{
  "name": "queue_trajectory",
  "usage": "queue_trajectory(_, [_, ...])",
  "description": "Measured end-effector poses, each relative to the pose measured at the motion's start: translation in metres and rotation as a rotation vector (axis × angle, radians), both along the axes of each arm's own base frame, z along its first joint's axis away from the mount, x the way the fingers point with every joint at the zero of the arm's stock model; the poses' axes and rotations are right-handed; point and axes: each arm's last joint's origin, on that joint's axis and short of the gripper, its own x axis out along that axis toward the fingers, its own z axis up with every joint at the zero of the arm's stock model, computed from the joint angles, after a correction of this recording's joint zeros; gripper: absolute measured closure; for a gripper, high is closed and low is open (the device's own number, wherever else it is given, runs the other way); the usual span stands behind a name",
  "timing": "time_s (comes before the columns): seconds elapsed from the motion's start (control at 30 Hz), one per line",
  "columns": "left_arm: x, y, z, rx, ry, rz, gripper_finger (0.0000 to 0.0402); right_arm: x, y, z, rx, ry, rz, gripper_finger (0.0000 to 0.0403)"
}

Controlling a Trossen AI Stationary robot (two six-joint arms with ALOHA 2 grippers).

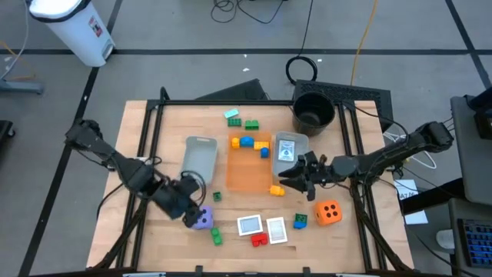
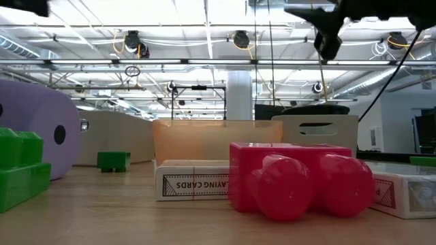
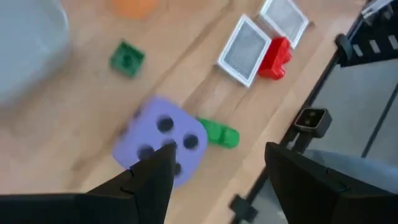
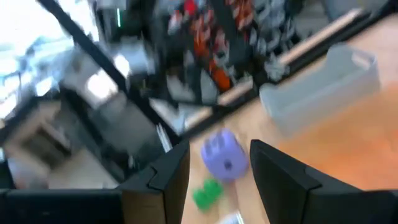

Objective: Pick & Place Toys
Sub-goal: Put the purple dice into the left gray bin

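A purple spotted die (image 1: 202,221) rests on the table near its front left, with a green brick (image 1: 216,235) beside it. My left gripper (image 1: 187,206) hangs open just above and left of the die (image 3: 163,140), pointing steeply down; the die lies ahead of its fingertips and nothing is between them. My right gripper (image 1: 294,178) stands open and roughly level above the right edge of the orange tray (image 1: 247,175), with nothing between its fingers (image 4: 168,177). Two whitish cards (image 1: 250,225) and a red brick (image 1: 260,239) lie near the front edge.
An orange die (image 1: 329,212) and a small green brick (image 1: 300,221) lie at the front right, and a yellow brick (image 1: 277,190) lies by the orange tray. Blue and yellow bricks (image 1: 247,142) sit in that tray. Grey trays (image 1: 200,158) flank it; a black bucket (image 1: 314,110) stands at the back.
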Motion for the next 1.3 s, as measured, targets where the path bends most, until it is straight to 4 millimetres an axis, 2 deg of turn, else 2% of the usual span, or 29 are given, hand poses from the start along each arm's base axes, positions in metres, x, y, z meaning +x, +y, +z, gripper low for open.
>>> queue_trajectory(0.2, [-0.001,-0.026,-0.02,-0.009,0.058,0.157,0.0147,0.0,0.009,0.006,0.047,-0.086,-0.047,0.0243])
queue_trajectory(0.37, [0.006,-0.033,-0.043,-0.015,0.182,0.306,0.0147,-0.001,0.021,0.003,0.086,-0.082,-0.004,0.0243])
queue_trajectory(0.53, [0.014,-0.038,-0.064,-0.053,0.333,0.38,0.0147,0.0,0.033,-0.004,0.1,-0.065,-0.042,0.0243])
queue_trajectory(0.83, [0.026,-0.023,-0.065,-0.107,0.348,0.526,0.0147,0.01,0.04,-0.021,0.11,-0.016,-0.06,0.0243])
queue_trajectory(1.03, [0.035,-0.007,-0.065,-0.147,0.394,0.584,0.0147,0.012,0.041,-0.025,0.075,-0.002,-0.059,0.0243])
queue_trajectory(1.13, [0.038,-0.002,-0.065,-0.185,0.435,0.578,0.0147,0.012,0.041,-0.025,0.053,-0.004,-0.059,0.0243])
queue_trajectory(1.3, [0.041,0.001,-0.065,-0.23,0.483,0.448,0.0147,0.012,0.04,-0.022,-0.012,-0.032,-0.06,0.0243])
